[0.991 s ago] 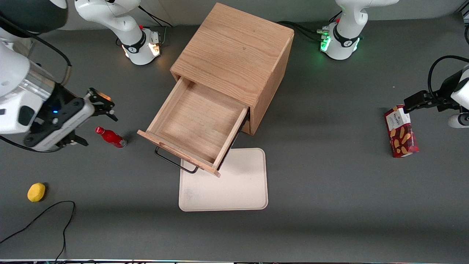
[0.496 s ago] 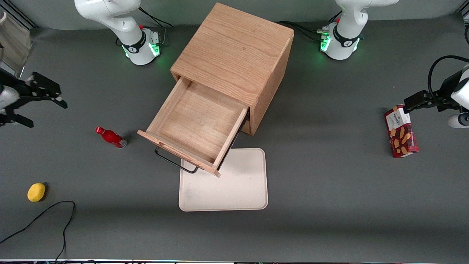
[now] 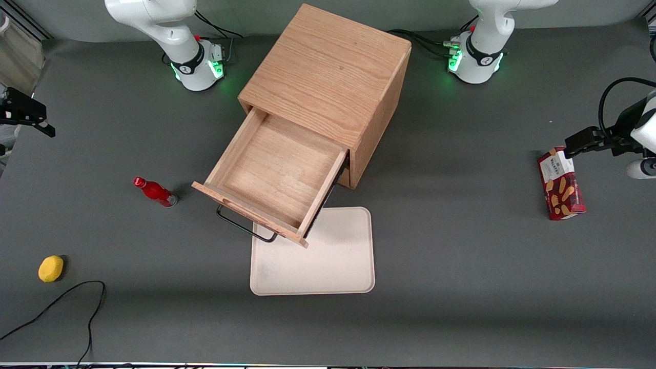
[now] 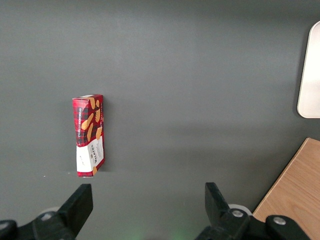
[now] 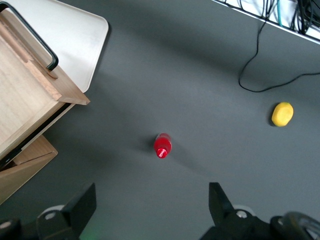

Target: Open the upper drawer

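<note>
The upper drawer (image 3: 277, 169) of the light-oak cabinet (image 3: 328, 72) stands pulled far out, and its inside is bare wood. Its thin black bar handle (image 3: 246, 228) hangs over the edge of the tray. The right wrist view also shows the drawer (image 5: 25, 100) and the handle (image 5: 35, 40). My gripper (image 3: 31, 120) sits at the working arm's end of the table, well away from the drawer and touching nothing. In the wrist view the gripper (image 5: 151, 196) is open, with only grey table between its fingers.
A small red bottle (image 3: 155, 192) (image 5: 162, 145) stands between my gripper and the drawer. A yellow lump (image 3: 50, 268) and a black cable (image 3: 66, 302) lie nearer the front camera. A cream tray (image 3: 328, 261) lies in front of the cabinet. A red biscuit box (image 3: 560, 183) lies toward the parked arm's end.
My gripper has drawn away from the drawer toward the working arm's end of the table and now shows only at the picture's edge. The drawer has not moved.
</note>
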You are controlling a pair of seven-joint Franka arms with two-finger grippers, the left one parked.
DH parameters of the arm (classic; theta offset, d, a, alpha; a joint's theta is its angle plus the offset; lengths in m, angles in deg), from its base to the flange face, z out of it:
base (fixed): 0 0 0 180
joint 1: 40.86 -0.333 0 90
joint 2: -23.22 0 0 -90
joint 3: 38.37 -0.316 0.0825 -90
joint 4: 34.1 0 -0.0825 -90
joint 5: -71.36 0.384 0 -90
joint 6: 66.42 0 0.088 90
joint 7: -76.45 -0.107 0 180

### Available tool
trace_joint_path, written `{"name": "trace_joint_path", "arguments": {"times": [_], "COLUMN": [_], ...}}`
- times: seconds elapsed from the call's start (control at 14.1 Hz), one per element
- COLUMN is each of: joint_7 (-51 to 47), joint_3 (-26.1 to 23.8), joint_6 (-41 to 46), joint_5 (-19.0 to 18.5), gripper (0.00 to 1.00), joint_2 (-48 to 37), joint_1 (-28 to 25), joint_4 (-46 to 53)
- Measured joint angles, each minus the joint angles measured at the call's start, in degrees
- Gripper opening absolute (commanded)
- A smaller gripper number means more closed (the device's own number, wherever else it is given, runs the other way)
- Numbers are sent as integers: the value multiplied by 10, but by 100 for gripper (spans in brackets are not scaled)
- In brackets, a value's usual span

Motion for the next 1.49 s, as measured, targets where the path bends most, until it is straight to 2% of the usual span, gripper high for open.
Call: {"name": "trace_joint_path", "arguments": {"times": [0.21, 0.35, 1.49], "joint_7": [-124, -150, -170], "joint_3": [-8, -11, 11], "joint_6": [-12, -27, -66], "joint_5": [-1, -2, -6], "gripper": [100, 100, 100], "joint_2": [-10, -10, 15], "joint_1": [1, 1, 1], "joint_4": [-25, -38, -54]}}
